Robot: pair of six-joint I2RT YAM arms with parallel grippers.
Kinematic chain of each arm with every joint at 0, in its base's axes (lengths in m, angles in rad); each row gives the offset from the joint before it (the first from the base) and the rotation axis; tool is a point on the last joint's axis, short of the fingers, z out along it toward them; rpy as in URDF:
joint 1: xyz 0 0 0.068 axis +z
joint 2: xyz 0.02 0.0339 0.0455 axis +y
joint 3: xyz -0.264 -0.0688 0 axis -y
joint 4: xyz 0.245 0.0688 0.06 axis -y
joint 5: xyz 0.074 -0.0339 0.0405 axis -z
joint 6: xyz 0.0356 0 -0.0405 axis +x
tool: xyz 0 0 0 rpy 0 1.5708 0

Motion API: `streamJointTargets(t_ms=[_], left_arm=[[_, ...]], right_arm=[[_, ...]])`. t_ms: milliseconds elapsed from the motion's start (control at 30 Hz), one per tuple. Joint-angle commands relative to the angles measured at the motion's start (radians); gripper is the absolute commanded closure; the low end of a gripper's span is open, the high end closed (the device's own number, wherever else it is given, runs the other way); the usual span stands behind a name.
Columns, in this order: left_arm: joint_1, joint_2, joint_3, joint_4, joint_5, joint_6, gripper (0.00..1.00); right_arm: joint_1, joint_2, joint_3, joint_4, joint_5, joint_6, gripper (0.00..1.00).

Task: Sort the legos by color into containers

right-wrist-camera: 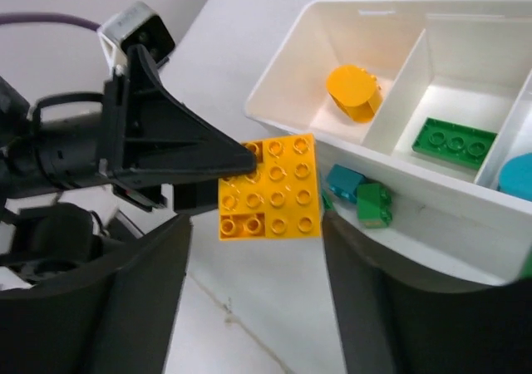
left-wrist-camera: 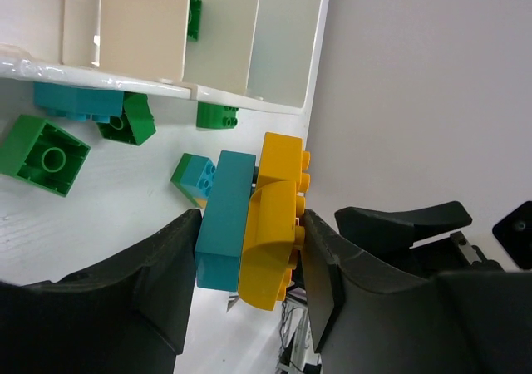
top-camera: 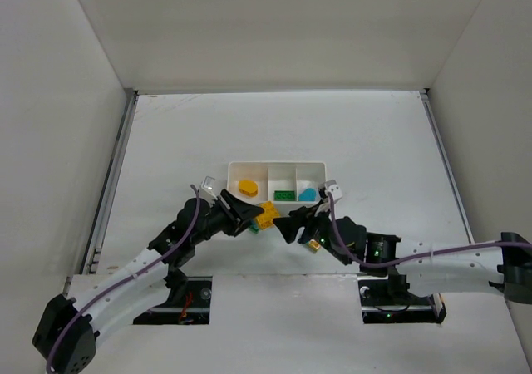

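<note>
Left gripper: the left gripper [left-wrist-camera: 249, 241] is clamping three bricks that are stuck together, two studded yellow-orange plastic bricks [left-wrist-camera: 274, 224] and a slimmer teal-blue plastic brick [left-wrist-camera: 224, 220]. One dark finger is pressing on each outer side.

Where that stack is: it's hanging just outside the near wall of the tray, so it's not sitting in any compartment.

Right gripper: the right gripper [right-wrist-camera: 256, 224] is sitting wide open and gripping nothing. In its own wrist view the yellow-orange bricks are showing in the gap between its fingers [right-wrist-camera: 125, 307]. It's clear of those two, but I honestly can't tell if it's brushing the other.

Tray: the low white plastic three-compartment tray [right-wrist-camera: 287, 75] is lying mid-table, just beyond both grippers.

Left compartment: a rounded yellow-orange piece [right-wrist-camera: 356, 91] is lying in here.

Middle compartment: a flat green studded brick [right-wrist-camera: 455, 141] is resting on the floor of it.

Right compartment: a cyan piece [right-wrist-camera: 519, 179] is peeking in at the frame edge, mostly cut off.

Loose bricks: a teal block [right-wrist-camera: 342, 181] and a small green block [right-wrist-camera: 374, 204] are sitting side by side on the table against the tray's near wall. A bigger green square brick [left-wrist-camera: 43, 154] is lying upside down nearby, and a little green-and-cyan brick [left-wrist-camera: 193, 174] is sitting just beside the held stack.
</note>
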State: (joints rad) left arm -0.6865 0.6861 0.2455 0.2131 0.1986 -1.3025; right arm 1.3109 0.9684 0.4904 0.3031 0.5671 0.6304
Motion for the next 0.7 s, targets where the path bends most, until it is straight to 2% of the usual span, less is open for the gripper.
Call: streamJointTargets(t_ms=[0, 67, 133, 200, 400, 667], left_arm=[[0.026, 0.009, 0.023, 0.017, 0.074, 0.005, 0.79], [0.032, 0.013, 0.029, 0.014, 0.084, 0.005, 0.79], [0.034, 0.015, 0.035, 0.008, 0.088, 0.005, 0.79], [0.034, 0.015, 0.04, 0.006, 0.094, 0.002, 0.79], [0.023, 0.012, 0.046, 0.005, 0.098, -0.007, 0.8], [0.014, 0.004, 0.032, -0.004, 0.096, -0.018, 0.8]], right_arm=[[0.011, 0.003, 0.003, -0.082, -0.012, -0.029, 0.35], [0.018, 0.024, 0.02, -0.11, -0.015, -0.066, 0.33], [0.037, 0.058, 0.039, -0.128, -0.01, -0.084, 0.27], [0.04, 0.093, 0.054, -0.14, 0.008, -0.097, 0.27], [0.049, 0.159, 0.085, -0.116, 0.033, -0.127, 0.32], [0.049, 0.164, 0.06, -0.033, 0.04, -0.141, 0.37]])
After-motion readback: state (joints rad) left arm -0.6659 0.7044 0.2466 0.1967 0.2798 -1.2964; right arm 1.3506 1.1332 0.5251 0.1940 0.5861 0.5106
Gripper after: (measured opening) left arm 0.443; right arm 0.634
